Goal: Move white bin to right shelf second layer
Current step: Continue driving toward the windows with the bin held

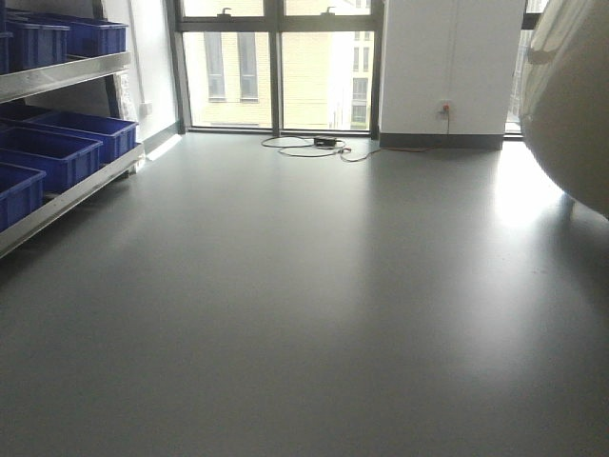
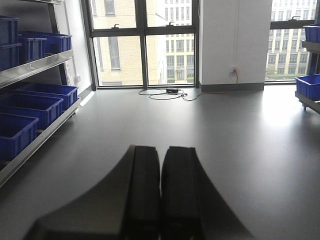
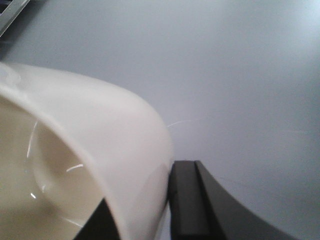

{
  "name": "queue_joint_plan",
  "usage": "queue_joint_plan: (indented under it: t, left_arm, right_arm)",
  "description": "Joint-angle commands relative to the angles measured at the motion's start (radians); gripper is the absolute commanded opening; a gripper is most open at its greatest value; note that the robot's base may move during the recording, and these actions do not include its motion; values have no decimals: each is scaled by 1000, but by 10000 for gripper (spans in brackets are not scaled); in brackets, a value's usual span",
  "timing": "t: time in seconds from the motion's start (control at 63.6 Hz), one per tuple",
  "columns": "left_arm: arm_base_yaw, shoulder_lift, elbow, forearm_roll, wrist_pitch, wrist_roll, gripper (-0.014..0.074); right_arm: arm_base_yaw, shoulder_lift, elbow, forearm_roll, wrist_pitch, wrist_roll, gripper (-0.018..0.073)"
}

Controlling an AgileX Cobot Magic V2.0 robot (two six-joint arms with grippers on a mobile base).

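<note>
The white bin (image 3: 100, 150) fills the left of the right wrist view, its cream wall pinched between the two black fingers (image 3: 187, 200) of my right gripper (image 3: 145, 205), one inside the mouth, one outside. It is held above the grey floor. The bin's rounded side also shows at the right edge of the front view (image 1: 571, 105). My left gripper (image 2: 161, 190) is shut and empty, its black fingers (image 2: 145, 190) pressed together, pointing across the floor. A steel shelf with blue crates (image 2: 309, 90) shows at the right edge of the left wrist view; no roller rails are visible.
A steel rack (image 1: 67, 190) with several blue crates (image 1: 57, 152) runs along the left. A black cable and box (image 1: 319, 145) lie on the floor by the windows. A white pillar (image 1: 447, 67) stands at the back. Grey floor (image 1: 304, 305) lies between.
</note>
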Motion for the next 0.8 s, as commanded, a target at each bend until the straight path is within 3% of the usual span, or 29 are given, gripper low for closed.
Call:
queue_joint_plan:
  t: [0.0,0.786]
  left_arm:
    - [-3,-17,33,-6,-90,-7,85]
    - [-3,-17,33,-6,-90,-7,85]
  right_arm:
    - [-5,-4,-33,12,-92,-3,56]
    - [18,-4,-33,12,-92,-3,56]
